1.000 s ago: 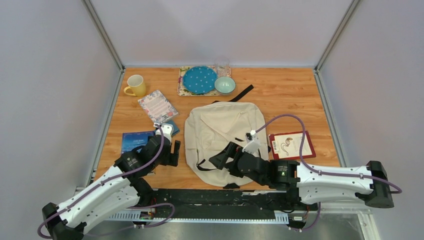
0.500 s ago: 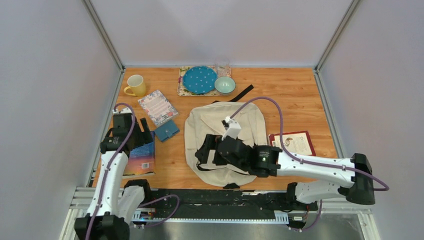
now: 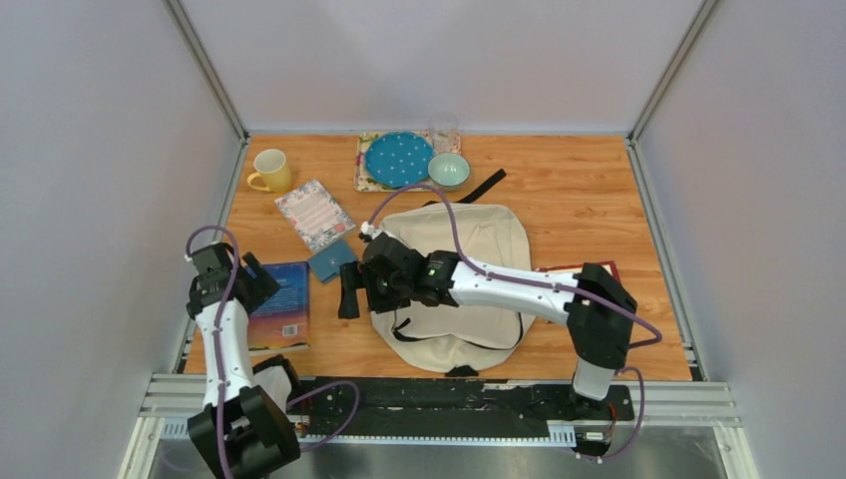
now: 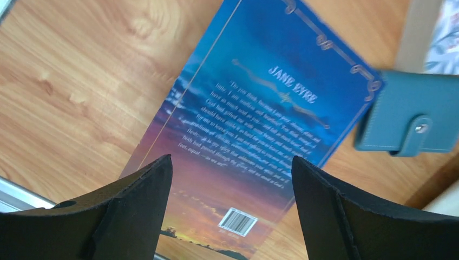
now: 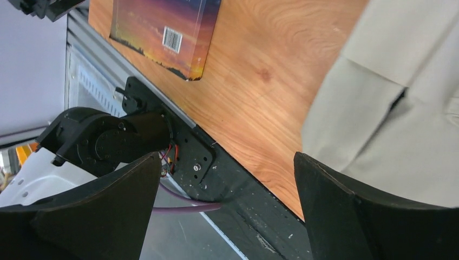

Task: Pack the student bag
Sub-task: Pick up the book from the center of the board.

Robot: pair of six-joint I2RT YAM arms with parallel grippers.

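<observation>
Nothing packed yet, I reckon: the student bag lies flat mid worktop, my left pincer hangs released over the Jane Eyre book, and my right pincer hangs released at the bag's edge.

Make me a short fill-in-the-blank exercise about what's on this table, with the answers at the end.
1. The title on the blue book reads Jane ____.
2. The mug near the table's far left corner is ____ in colour.
3. The left gripper hovers over the book with its jaws ____, not shut.
4. The cream bag has straps that are ____.

Missing words: Eyre; yellow; open; black.
</observation>
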